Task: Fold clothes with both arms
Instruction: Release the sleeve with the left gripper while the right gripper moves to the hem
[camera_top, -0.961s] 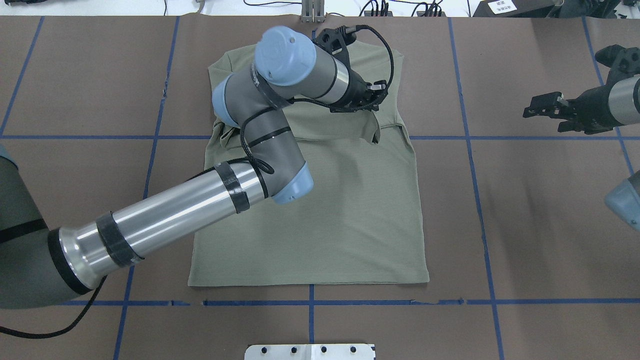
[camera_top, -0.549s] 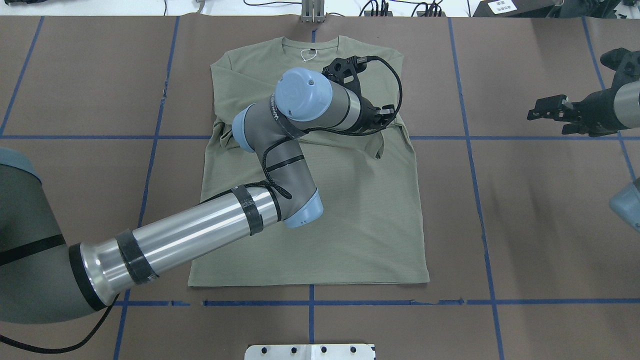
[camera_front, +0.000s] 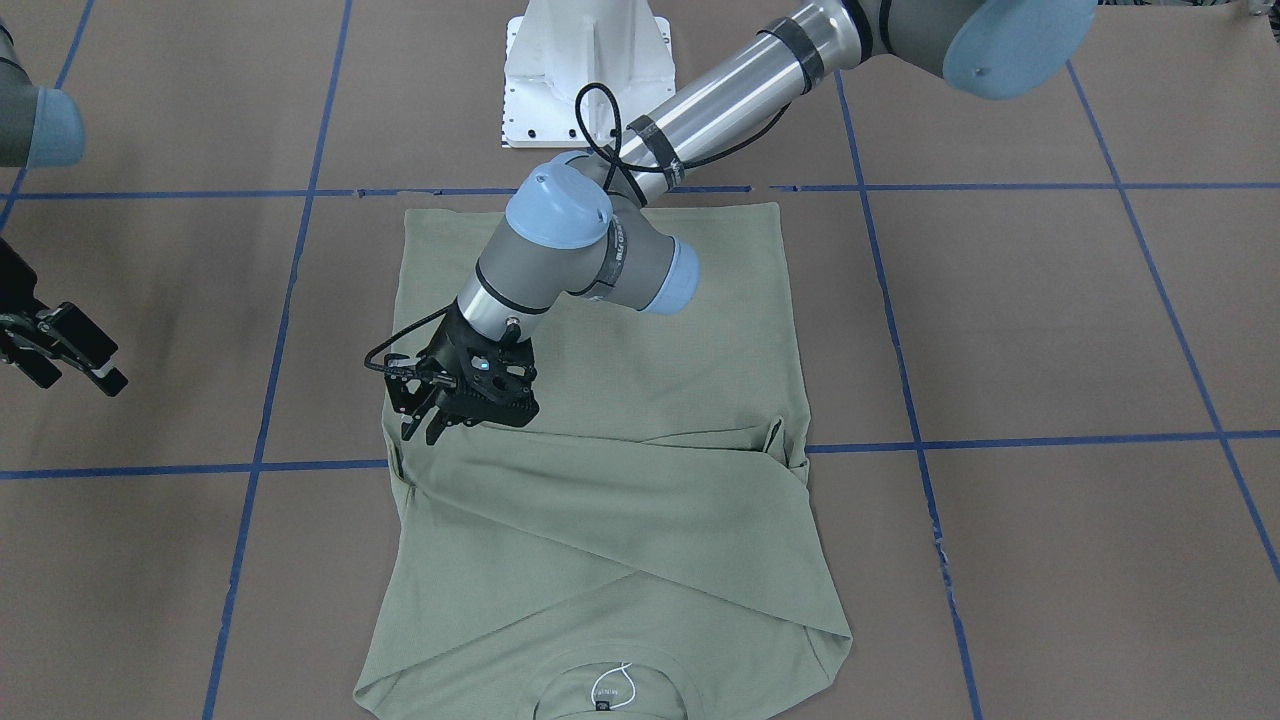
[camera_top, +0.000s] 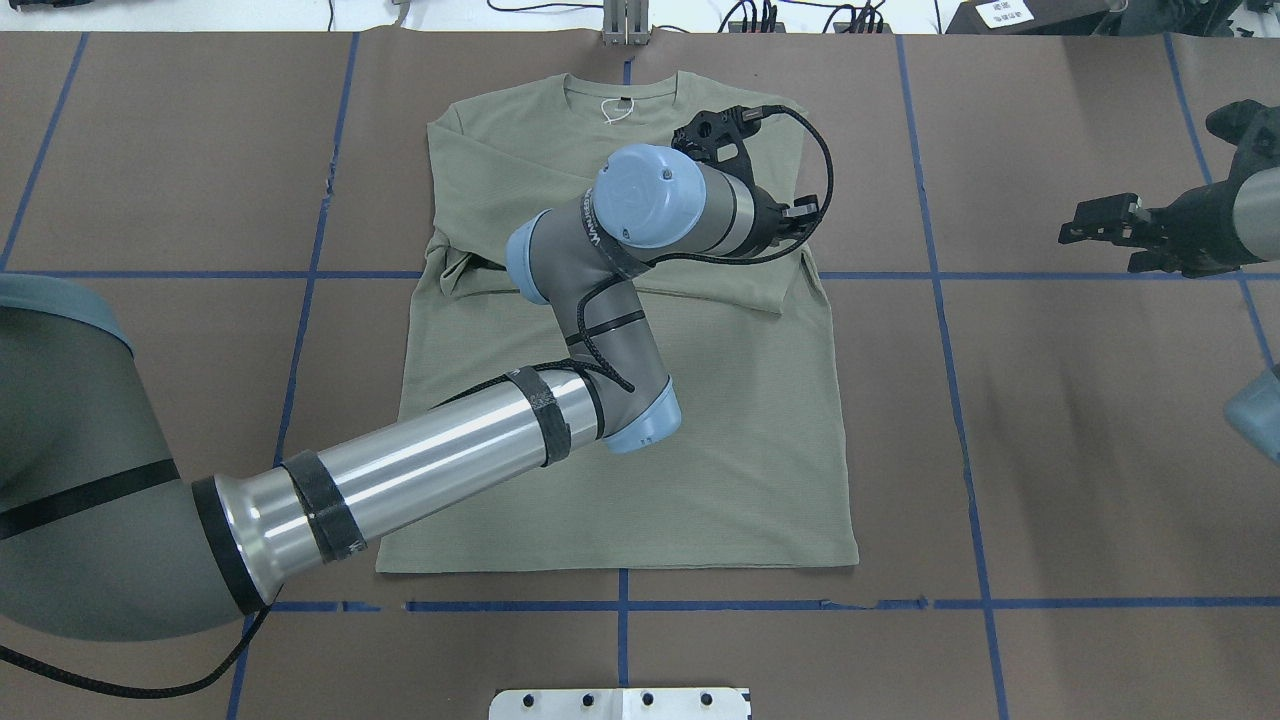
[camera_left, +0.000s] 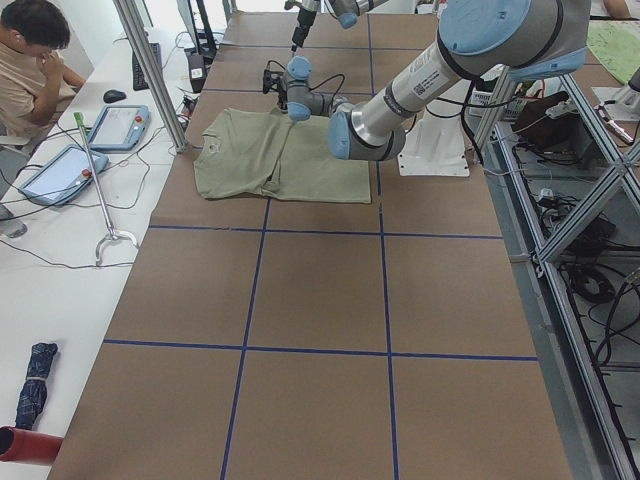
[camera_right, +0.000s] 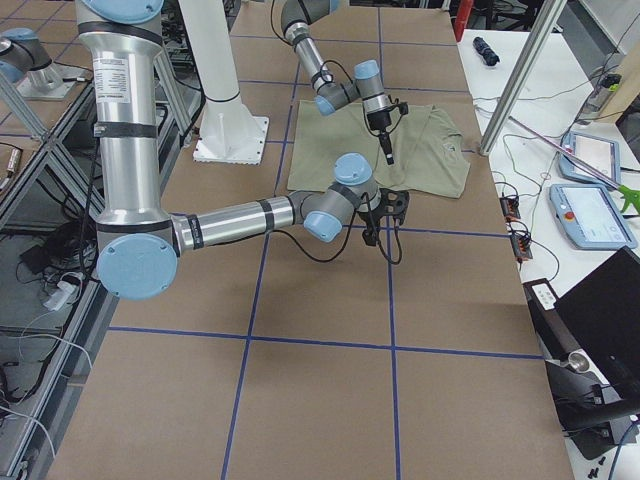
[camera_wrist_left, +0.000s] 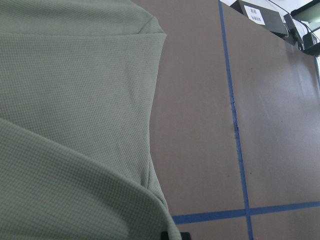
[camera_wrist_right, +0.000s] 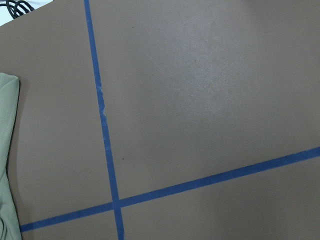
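The sage-green shirt (camera_top: 720, 440) lies flat on the brown table, neck label and string loop (camera_top: 620, 105) at the far end. Both sleeves lie folded across the chest (camera_front: 640, 500). My left gripper (camera_top: 805, 215) hangs low over the shirt's right edge, just above the cuff of the folded sleeve. In the front view it (camera_front: 422, 432) shows its fingers apart with no cloth between them. The left wrist view shows the shirt (camera_wrist_left: 75, 125) and bare table. My right gripper (camera_top: 1095, 238) is open and empty, off the shirt to the right, on the left in the front view (camera_front: 110, 362).
The white pedestal (camera_front: 585, 70) stands at the robot's side of the table. Blue tape lines (camera_top: 940, 300) cross the brown cover. An operator (camera_left: 30, 60) sits beside a side table with tablets (camera_left: 120, 125) past the shirt's neck end.
My left arm swung right and lowered, and the sleeve it carried now lies flat across the chest. The neck came into view. My right gripper drifted slightly right.
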